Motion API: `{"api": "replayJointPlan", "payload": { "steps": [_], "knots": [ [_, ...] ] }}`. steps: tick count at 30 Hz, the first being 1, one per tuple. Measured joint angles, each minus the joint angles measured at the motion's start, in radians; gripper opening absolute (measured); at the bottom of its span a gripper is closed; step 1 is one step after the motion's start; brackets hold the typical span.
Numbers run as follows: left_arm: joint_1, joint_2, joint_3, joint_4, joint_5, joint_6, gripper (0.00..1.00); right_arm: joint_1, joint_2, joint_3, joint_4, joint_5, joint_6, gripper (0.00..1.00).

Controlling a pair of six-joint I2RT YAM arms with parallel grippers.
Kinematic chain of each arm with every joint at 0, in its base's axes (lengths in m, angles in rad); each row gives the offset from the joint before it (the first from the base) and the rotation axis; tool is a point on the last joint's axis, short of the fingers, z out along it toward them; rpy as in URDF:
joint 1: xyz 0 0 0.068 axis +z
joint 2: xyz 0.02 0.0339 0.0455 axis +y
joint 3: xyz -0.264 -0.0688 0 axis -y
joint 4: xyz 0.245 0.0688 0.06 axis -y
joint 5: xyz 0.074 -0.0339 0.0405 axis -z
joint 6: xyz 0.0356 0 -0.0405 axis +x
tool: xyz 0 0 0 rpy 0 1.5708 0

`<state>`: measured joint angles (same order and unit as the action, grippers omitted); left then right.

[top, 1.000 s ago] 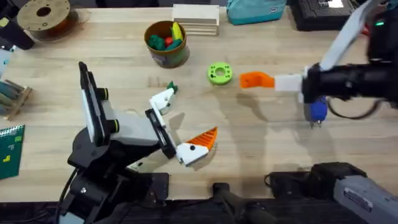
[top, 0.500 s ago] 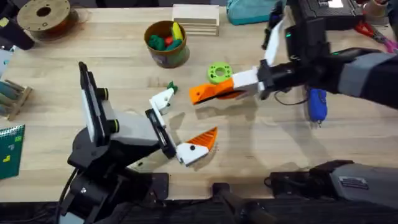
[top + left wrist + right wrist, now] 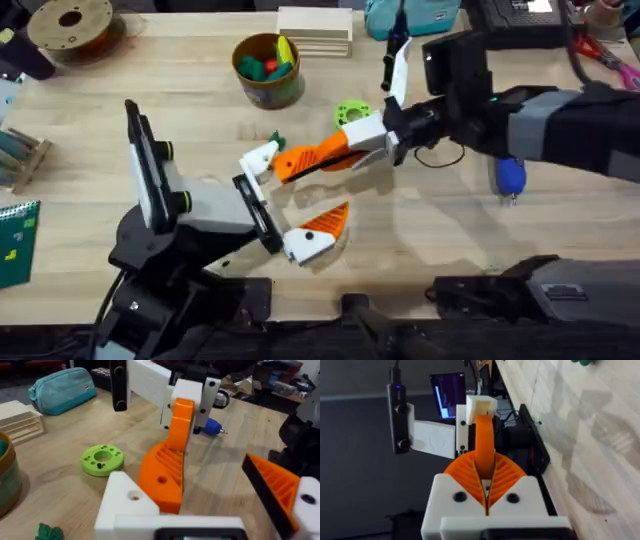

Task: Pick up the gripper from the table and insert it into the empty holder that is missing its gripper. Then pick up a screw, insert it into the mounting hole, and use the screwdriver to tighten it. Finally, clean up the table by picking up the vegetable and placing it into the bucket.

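So the right gripper [image 3: 350, 142] was reaching in from the right of the overhead frame, pinching the orange gripper tip [image 3: 300, 160]. In the right wrist view its ribbed orange pads [image 3: 462, 477] were pressed against either side of the tip [image 3: 484, 445].

From overhead, the tip's long axis ran diagonally from upper right to lower left. The free end pointed down-left at the empty holder [image 3: 260, 158], near frame centre. In the left wrist view the wide ribbed end [image 3: 162, 472] sat right behind the bare white holder block [image 3: 125, 505]. I honestly couldn't tell if they were touching or just beside each other.

The left gripper [image 3: 308, 185] had its fingers spread wide, the bare holder on one side and the orange-tipped twin finger [image 3: 325, 228] on the other, lower down.

The blue screwdriver [image 3: 511, 177] lay on the table at centre right, bit pointing toward the bottom of the frame. The little green vegetable [image 3: 276, 141] sat just above the holder, and the bucket [image 3: 270, 95] was upper centre, with a green disc [image 3: 352, 115] to its lower right.
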<state>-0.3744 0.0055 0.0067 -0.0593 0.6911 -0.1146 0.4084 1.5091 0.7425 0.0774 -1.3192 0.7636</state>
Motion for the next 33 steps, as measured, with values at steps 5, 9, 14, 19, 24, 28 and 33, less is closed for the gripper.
{"api": "replayJointPlan", "payload": {
  "steps": [5,9,14,19,24,28,33],
  "knots": [
    [0.0,0.0,0.0,0.0,-0.006,-0.006,0.987,0.0,0.036,0.0,0.088,-0.03,0.075,0.019],
    [0.0,0.0,0.0,0.0,-0.006,-0.006,0.987,0.001,0.045,0.0,0.141,-0.029,0.125,0.019],
    [0.0,0.0,0.0,0.0,-0.006,-0.008,0.989,0.007,0.067,0.0,0.161,-0.036,0.158,0.019],
    [0.0,0.0,0.0,-0.001,-0.005,-0.022,0.987,0.041,0.13,0.018,0.22,-0.056,0.188,0.019],
    [0.003,0.0,0.0,-0.001,-0.024,-0.03,0.987,0.085,0.222,0.093,0.266,-0.075,0.229,0.019],
    [0.009,0.0,0.0,-0.001,-0.06,-0.041,0.987,0.095,0.274,0.146,0.267,-0.088,0.24,0.019],
    [0.013,0.0,0.0,-0.001,-0.094,-0.049,0.987,0.102,0.295,0.175,0.266,-0.067,0.262,0.019]
  ]
}}
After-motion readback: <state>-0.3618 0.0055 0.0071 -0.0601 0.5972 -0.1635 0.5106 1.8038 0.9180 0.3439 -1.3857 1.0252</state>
